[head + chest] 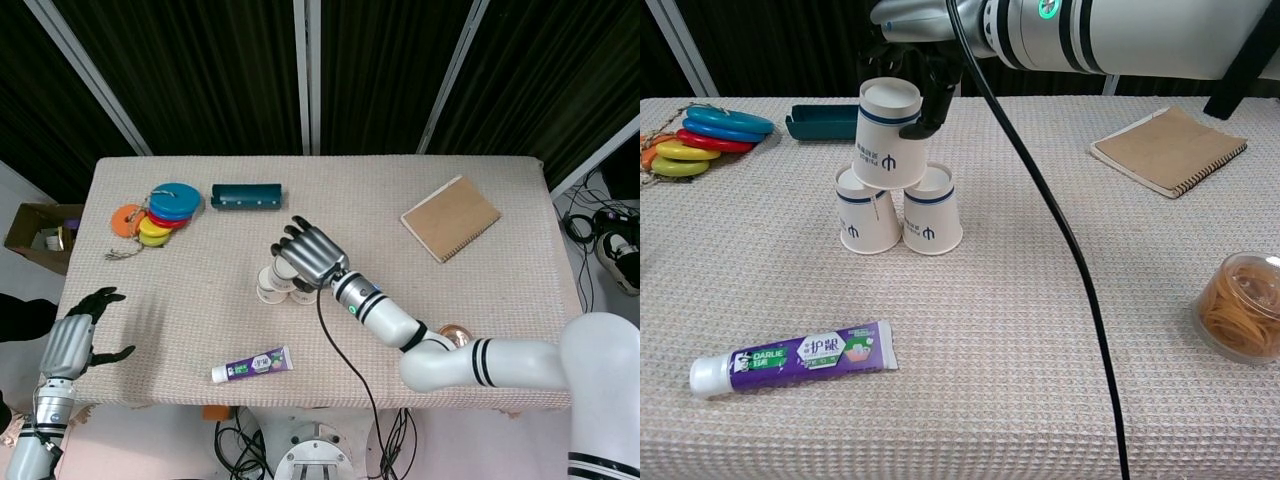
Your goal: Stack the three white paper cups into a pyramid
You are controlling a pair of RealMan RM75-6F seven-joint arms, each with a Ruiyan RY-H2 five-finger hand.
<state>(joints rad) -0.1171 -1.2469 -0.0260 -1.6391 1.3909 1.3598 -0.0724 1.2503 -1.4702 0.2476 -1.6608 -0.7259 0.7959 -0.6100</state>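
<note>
Atop two upturned cups [900, 210], blue-banded white third cup [888, 135].
</note>
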